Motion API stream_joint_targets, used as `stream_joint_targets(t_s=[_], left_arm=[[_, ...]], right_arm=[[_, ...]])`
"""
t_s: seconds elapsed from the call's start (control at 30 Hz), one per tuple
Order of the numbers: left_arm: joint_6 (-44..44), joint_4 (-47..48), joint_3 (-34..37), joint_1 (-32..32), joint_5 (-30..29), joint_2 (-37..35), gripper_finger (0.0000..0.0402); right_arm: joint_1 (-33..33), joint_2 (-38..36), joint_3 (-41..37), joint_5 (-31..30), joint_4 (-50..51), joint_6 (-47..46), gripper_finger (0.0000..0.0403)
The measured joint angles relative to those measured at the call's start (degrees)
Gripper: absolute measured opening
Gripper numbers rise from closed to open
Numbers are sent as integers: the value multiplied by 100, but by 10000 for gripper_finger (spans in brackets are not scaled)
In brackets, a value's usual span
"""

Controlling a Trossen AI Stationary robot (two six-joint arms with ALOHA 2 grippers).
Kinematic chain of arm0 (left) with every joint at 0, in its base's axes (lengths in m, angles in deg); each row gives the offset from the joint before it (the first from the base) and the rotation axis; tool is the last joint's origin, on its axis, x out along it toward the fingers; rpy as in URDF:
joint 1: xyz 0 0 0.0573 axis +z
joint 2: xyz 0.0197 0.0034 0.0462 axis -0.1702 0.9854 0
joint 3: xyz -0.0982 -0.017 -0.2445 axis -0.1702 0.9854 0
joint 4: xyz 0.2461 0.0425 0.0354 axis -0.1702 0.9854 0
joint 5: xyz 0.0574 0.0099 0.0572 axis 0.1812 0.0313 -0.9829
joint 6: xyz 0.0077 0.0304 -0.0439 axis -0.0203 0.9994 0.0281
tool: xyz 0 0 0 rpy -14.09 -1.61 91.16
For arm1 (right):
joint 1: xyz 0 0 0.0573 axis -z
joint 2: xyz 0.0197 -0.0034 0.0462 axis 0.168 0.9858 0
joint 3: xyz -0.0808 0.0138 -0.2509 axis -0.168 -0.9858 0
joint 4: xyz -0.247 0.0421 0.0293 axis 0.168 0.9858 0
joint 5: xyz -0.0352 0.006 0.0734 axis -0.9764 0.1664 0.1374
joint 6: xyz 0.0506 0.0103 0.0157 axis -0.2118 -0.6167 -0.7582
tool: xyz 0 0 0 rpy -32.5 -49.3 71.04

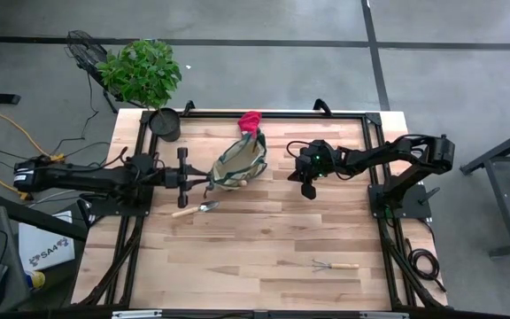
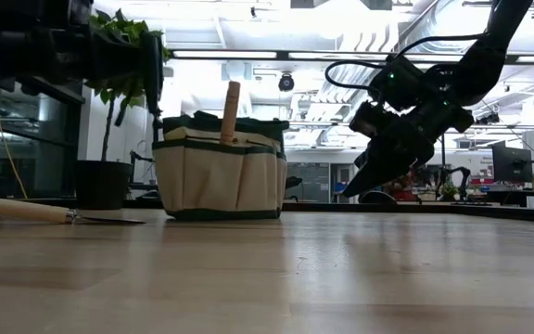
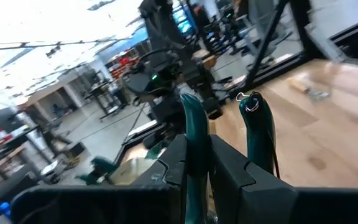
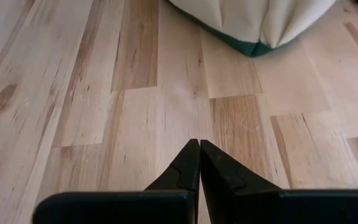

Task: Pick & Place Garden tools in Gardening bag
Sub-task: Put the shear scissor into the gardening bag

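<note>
The tan gardening bag (image 1: 240, 165) (image 2: 219, 172) stands on its base mid-table, and a wooden tool handle (image 2: 231, 100) sticks up out of its mouth. My left gripper (image 1: 191, 177) (image 3: 204, 152) hovers level just left of the bag, shut on the green pruners (image 3: 194, 127). A red glove (image 1: 251, 120) lies at the bag's far side. The silver trowel (image 1: 195, 209) (image 2: 35, 211) lies flat near the left gripper. The mini rake (image 1: 335, 265) lies at the near right. My right gripper (image 1: 308, 189) (image 4: 199, 155) hangs shut over bare wood right of the bag. My left gripper pinches one green handle of the pruners (image 3: 196, 146) between its two fingers; the other handle (image 3: 260, 134) stands free outside one finger (image 3: 232, 168). The fingers come level from the table's left. The pruners are lifted clear, their handle ends reaching forward toward the bag.
A black pot (image 1: 166, 124) with a leafy plant stands at the table's far left, close behind the left arm. A black frame rail (image 1: 264, 113) runs round the table's edges. Bare wood lies between the bag and the near edge.
</note>
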Motion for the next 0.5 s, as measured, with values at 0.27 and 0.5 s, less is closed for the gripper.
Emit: stream_joint_targets(t_s=[0.27,0.5], left_arm=[[-149,132,0,-2,140,-198,35],[-540,148,0,-2,-295,-153,35]], right_arm=[[0,0,0,2,-55,-7,3],[0,0,0,22,-99,-18,3]])
